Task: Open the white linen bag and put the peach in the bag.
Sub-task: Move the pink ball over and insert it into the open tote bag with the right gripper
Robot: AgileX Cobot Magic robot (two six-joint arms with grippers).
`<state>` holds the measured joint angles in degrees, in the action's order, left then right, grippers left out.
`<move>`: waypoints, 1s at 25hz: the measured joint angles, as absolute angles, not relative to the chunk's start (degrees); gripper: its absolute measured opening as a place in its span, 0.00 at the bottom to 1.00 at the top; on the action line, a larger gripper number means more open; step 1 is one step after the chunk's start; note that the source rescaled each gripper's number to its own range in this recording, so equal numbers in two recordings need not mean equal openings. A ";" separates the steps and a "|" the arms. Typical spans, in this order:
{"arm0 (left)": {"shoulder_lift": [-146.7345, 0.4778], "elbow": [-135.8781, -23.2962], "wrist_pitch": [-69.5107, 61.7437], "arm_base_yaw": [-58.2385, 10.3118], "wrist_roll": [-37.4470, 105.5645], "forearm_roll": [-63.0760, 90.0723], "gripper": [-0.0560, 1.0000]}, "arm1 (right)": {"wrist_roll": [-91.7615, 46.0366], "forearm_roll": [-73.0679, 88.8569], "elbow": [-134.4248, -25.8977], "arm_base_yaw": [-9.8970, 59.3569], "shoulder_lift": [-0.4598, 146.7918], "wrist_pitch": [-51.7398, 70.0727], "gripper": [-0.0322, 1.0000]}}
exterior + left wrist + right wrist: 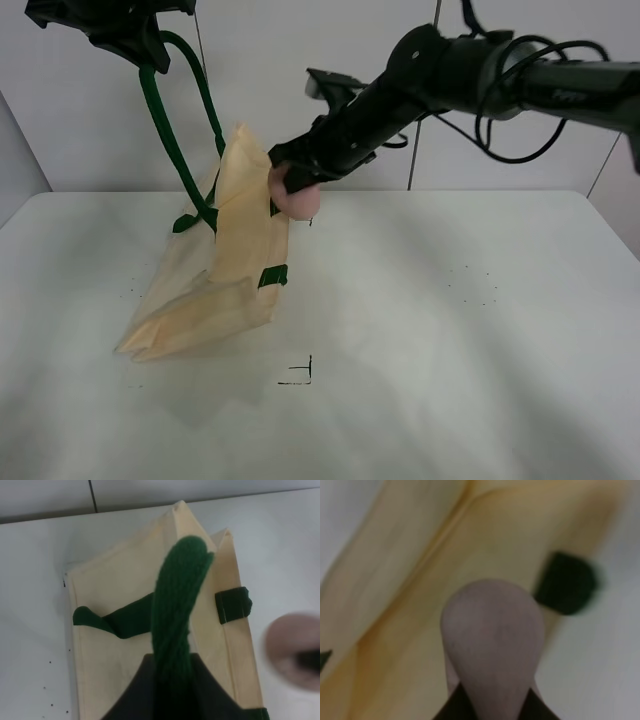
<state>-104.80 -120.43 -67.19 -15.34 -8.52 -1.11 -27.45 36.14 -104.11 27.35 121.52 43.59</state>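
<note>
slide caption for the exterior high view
Left gripper holds the white linen bag up by its handle; right gripper holds the peach beside it.

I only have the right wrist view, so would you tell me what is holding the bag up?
Observer: The left gripper holds the white linen bag up by one green handle.
Operator: Is the bag clear of the table?
Observer: No, its lower end rests on the table.
Operator: Where is the peach relative to it?
Observer: The right gripper holds the peach in the air beside the bag's raised upper edge, outside it.
</note>
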 joint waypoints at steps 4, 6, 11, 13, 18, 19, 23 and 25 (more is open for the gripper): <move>-104.80 -120.43 -67.19 -15.34 -8.52 -1.11 0.05 | -32.18 39.50 -104.11 31.40 123.89 40.52 0.03; -104.80 -120.43 -67.19 -15.34 -8.52 -1.11 0.05 | -32.77 40.23 -104.11 32.44 124.43 38.42 0.03; -104.80 -120.43 -67.19 -15.34 -8.52 -1.11 0.05 | -33.01 40.34 -104.11 32.57 127.13 35.06 0.03; -104.80 -120.43 -67.19 -15.34 -8.52 -1.11 0.05 | -33.01 40.92 -104.11 32.57 128.27 33.96 0.03; -104.80 -120.43 -67.19 -15.34 -8.52 -1.00 0.05 | -34.63 43.86 -104.11 32.57 129.36 30.75 0.04; -104.80 -120.43 -67.19 -15.34 -8.52 -0.94 0.05 | -35.18 44.82 -104.11 32.57 129.36 30.76 0.07; -104.80 -120.43 -67.19 -15.34 -8.52 -0.94 0.05 | -36.24 46.09 -104.11 32.57 129.47 30.87 0.51; -104.80 -120.43 -67.19 -15.34 -8.52 -0.94 0.05 | -36.43 46.09 -104.11 32.57 129.47 30.87 0.82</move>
<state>-104.80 -120.43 -67.19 -15.34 -8.52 -0.94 -36.43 46.09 -104.11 32.57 129.47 30.87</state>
